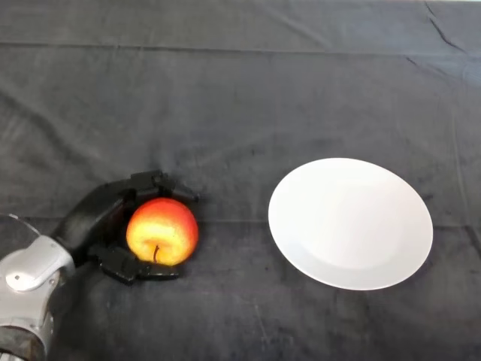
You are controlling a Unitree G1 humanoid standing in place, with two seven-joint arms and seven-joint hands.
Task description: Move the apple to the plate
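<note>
Item one, left hand [101, 218]: black, at the end of the silver-grey arm that entered from the lower left of my head view. I logged it as closed around the apple [162, 231], with fingers [161, 183] curling over the far side of the fruit and the thumb [131, 268] hooked under the near side. The palm sat against the apple's left flank.

Item two, apple: red and yellow, with the stem turned toward the camera. It sat within the hand's grasp at the left of the table. I could not tell from this single overhead angle whether it rested on the cloth or was raised just off it.

Item three, plate [351, 223]: white, round, lying flat to the right of the apple and apart from it, with a strip of bare cloth between the two. Nothing lay on it when I looked.

Item four, dark cloth [240, 98]: it covered the whole table, lightly creased, with a fold line running across the far edge.
</note>
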